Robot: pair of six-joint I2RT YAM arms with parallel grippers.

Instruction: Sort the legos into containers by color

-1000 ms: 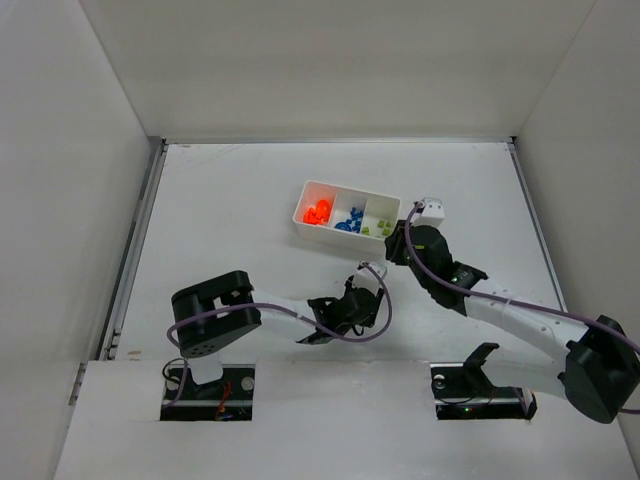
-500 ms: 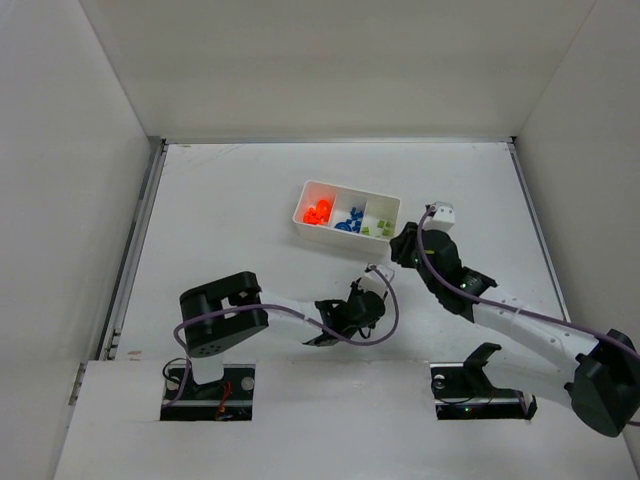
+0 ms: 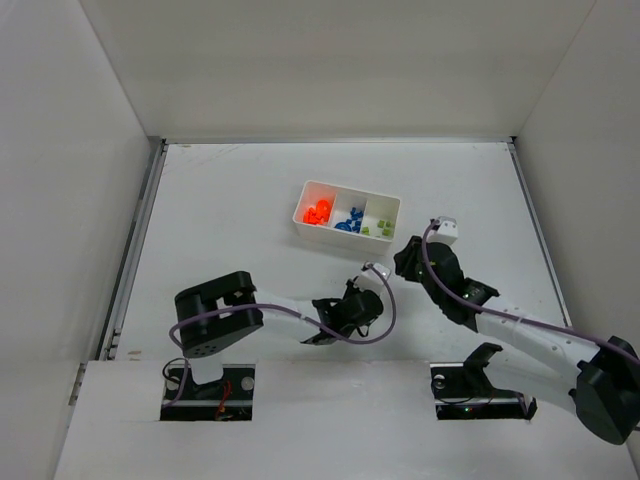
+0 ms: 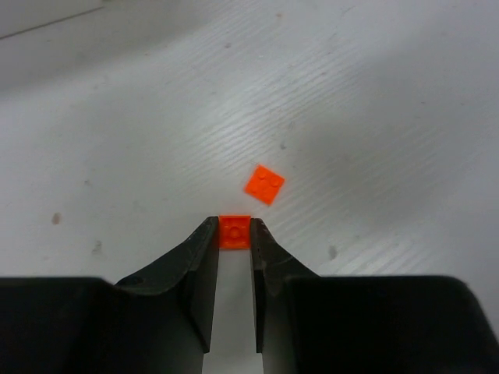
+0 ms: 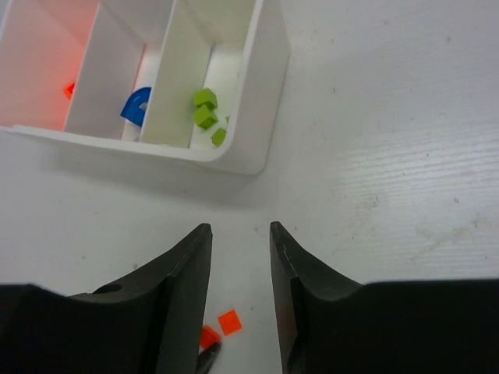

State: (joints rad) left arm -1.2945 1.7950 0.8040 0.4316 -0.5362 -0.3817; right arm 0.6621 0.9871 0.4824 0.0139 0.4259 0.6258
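1. Two orange-red pieces are down on the table: the held lego is pinched at the very tips of the left gripper, and the loose lego lies just beyond.
2. I'd lift straight up, since that grip looks shallow, then carry to the orange-red compartment at the end of the tray.
3. The right gripper hangs partly open and empty near the tray's green corner, so keep the arms apart.
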